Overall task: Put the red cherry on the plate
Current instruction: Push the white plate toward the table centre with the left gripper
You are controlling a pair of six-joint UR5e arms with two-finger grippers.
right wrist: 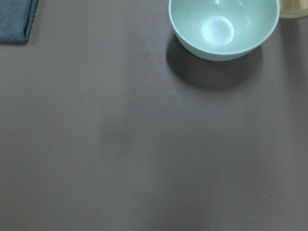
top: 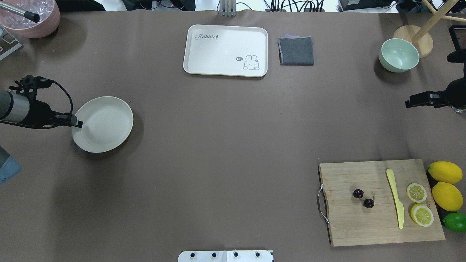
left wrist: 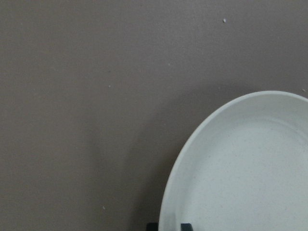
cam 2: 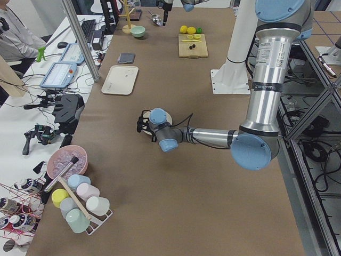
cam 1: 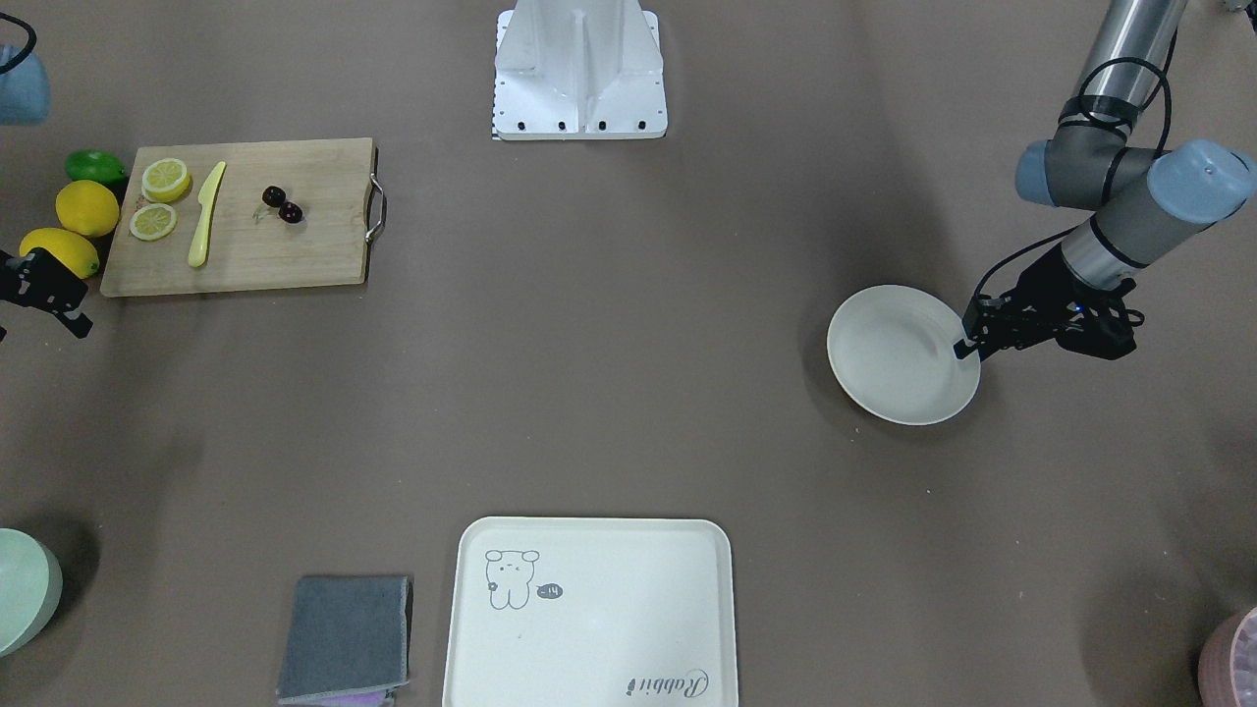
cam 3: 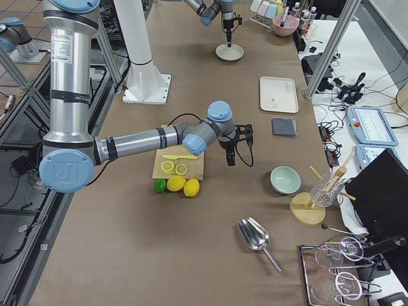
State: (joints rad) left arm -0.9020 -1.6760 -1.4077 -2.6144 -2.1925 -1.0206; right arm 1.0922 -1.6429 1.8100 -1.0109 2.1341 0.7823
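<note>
The red cherry (cam 1: 282, 204) (top: 363, 198), two dark glossy fruits on one stem, lies on the wooden cutting board (top: 349, 225) at my right. The cream-white plate (top: 105, 123) (cam 1: 899, 358) sits far off at my left with nothing on it. My left gripper (top: 78, 123) (cam 1: 967, 344) is closing on the plate's outer rim, and in the left wrist view its fingertips (left wrist: 186, 225) straddle that rim. My right gripper (top: 409, 102) hovers open and holds nothing, beyond the board and near the mint bowl.
On the board lie a yellow knife (top: 396, 198) and two lemon slices (top: 418, 203), with lemons (top: 446, 183) and a lime (top: 455, 222) beside it. A rabbit tray (top: 225, 51), a grey cloth (top: 296, 51), a mint bowl (top: 398, 54) and a pink tub (top: 31, 16) line the far edge.
</note>
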